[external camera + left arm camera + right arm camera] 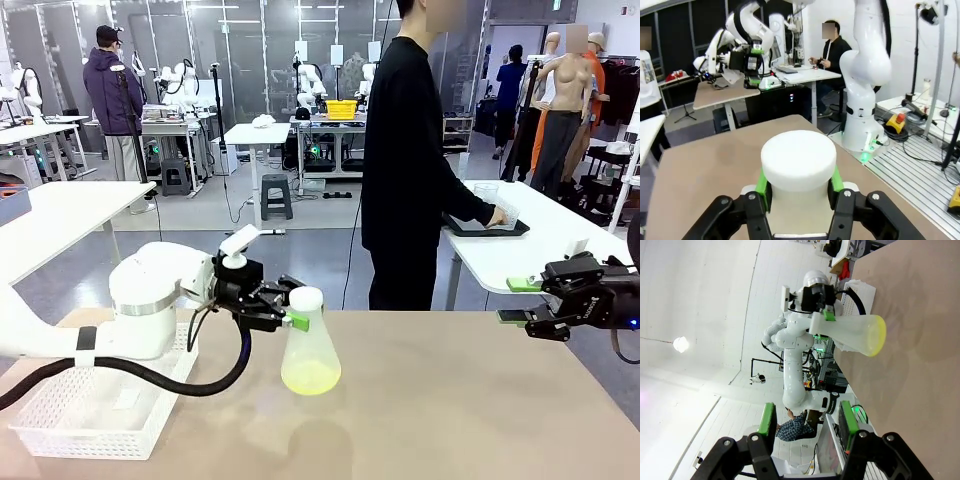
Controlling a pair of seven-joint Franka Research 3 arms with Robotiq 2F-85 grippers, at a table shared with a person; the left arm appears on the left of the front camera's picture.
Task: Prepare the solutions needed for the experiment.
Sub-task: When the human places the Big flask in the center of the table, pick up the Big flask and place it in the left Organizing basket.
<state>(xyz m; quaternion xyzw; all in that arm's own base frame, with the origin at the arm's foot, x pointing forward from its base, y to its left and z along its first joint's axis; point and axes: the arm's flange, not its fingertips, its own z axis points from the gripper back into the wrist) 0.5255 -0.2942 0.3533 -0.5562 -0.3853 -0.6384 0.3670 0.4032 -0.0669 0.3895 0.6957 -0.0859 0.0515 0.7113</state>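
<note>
My left end effector (290,308) grasps the upright flask (308,345) by its neck; solutions (310,377) pool directly below my grip.

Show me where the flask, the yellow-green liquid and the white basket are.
conical flask (307,345), front view, frosted body
yellow-green liquid (310,377), front view, layer at flask bottom
white basket (70,425), front view, front wall

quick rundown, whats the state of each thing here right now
conical flask: capped, upright, held above the table by its neck
yellow-green liquid: shallow layer at the flask bottom
left pincer: shut on the flask neck
right pincer: open, empty
white basket: resting on the table
</note>
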